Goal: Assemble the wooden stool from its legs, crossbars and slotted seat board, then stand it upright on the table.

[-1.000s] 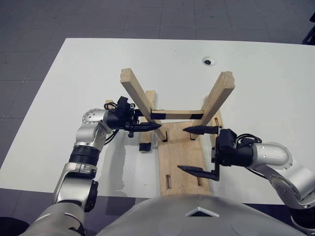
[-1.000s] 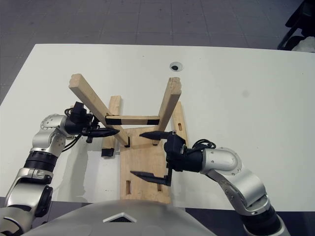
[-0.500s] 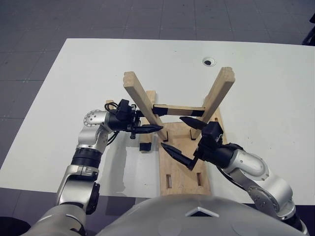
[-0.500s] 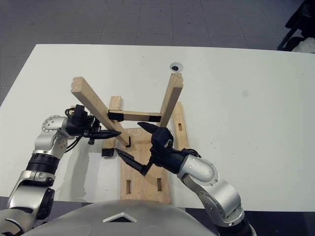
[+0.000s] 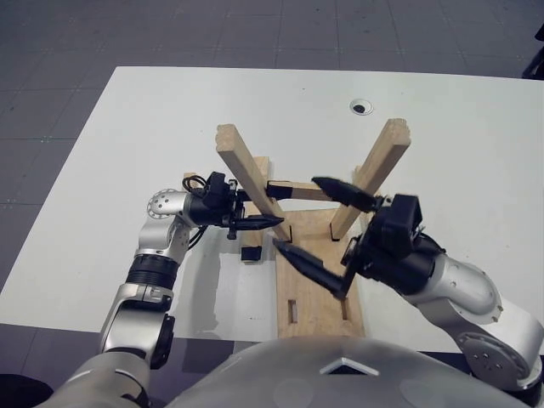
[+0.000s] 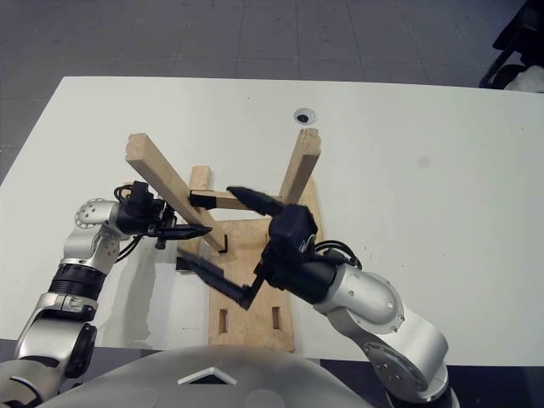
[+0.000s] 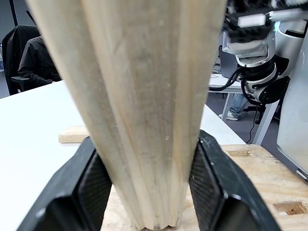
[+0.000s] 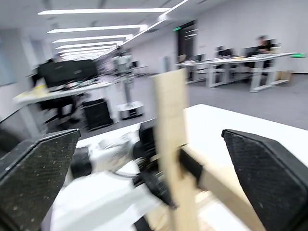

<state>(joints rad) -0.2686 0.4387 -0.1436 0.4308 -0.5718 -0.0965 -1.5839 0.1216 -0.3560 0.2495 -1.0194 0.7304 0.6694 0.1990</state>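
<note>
Wooden seat board (image 5: 319,310) lies lengthwise toward robot; 2 legs (image 5: 242,166) splay upward.

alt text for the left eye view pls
The left gripper clamps the left leg near its base, where it meets the seat board lying flat on the white table. The right gripper is wide open above the board, beside the crossbar reaching the right leg.
</note>
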